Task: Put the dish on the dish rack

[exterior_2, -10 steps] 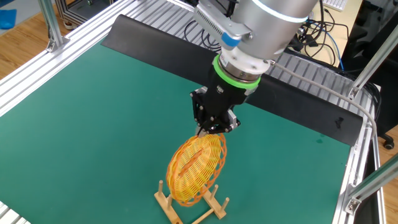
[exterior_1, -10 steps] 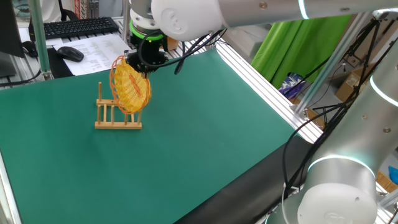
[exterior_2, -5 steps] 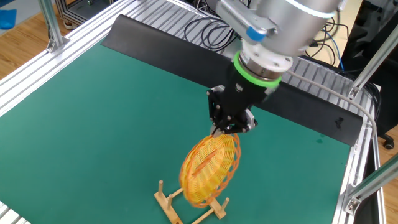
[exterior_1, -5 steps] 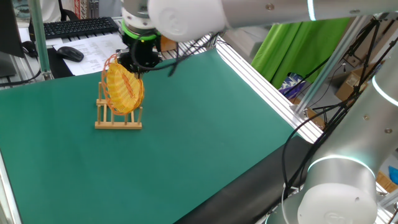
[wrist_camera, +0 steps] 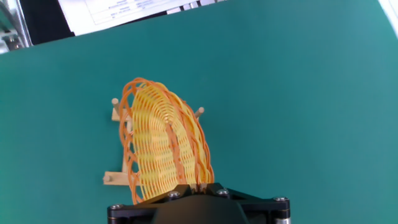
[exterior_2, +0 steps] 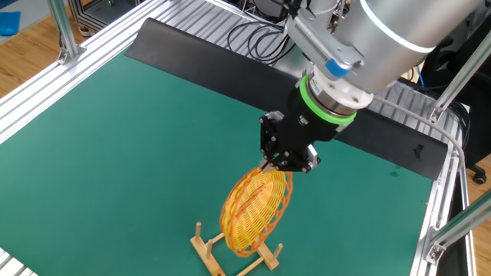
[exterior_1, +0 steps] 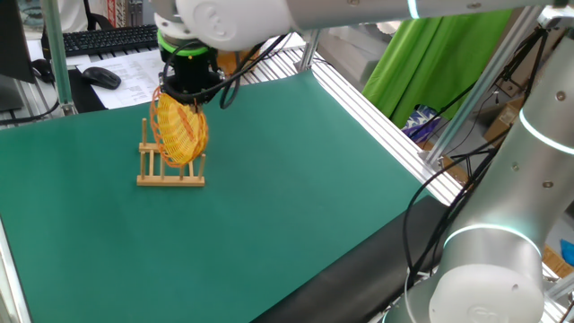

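The dish (exterior_1: 179, 132) is a yellow-orange woven plate, held on edge and tilted, with my gripper (exterior_1: 188, 90) shut on its top rim. Its lower part hangs among the upright pegs of the light-wood dish rack (exterior_1: 166, 172) on the green mat. From the other side, the dish (exterior_2: 253, 211) leans over the dish rack (exterior_2: 234, 257), with the gripper (exterior_2: 288, 162) pinching its upper edge. In the hand view the dish (wrist_camera: 165, 146) fills the middle, the rack's pegs (wrist_camera: 115, 102) show behind it, and the gripper (wrist_camera: 200, 185) clamps the rim at the bottom edge.
A keyboard (exterior_1: 112, 38), mouse (exterior_1: 101, 77) and papers lie beyond the mat's far edge. Aluminium frame rails (exterior_1: 377, 112) border the mat on the right. A black strip (exterior_2: 253, 73) runs along the mat's edge in the other fixed view.
My gripper has moved the dish slightly sideways over the rack, and its lower edge still sits among the pegs. The grip has stayed shut.
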Robot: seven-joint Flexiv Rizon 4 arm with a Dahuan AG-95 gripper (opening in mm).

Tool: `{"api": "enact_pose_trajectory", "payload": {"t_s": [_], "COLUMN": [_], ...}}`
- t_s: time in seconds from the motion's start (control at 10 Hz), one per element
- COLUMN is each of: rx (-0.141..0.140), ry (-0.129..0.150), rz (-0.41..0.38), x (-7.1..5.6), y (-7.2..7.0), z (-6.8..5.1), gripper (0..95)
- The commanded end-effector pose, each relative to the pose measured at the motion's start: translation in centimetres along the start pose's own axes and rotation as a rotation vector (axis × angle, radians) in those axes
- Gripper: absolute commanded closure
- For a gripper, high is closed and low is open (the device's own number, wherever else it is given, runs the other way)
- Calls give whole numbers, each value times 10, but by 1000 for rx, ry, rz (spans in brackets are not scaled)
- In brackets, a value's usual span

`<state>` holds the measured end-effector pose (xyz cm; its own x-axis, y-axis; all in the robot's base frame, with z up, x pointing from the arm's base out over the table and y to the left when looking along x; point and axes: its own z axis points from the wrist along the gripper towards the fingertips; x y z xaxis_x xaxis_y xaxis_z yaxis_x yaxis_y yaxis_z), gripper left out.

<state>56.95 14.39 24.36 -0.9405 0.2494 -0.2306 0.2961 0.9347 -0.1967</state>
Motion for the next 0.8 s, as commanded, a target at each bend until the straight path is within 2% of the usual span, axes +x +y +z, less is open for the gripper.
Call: {"api": "enact_pose_trajectory", "payload": {"t_s": [0.1,0.4,0.8], "rx": [25,50,55], "ry": [-12,-21,-28], "rz": [-24,-39,-37], "x": [-1,-2,-2], "y": [-4,-6,-1], "z": [3,4,9], "gripper": [950,950,950]}}
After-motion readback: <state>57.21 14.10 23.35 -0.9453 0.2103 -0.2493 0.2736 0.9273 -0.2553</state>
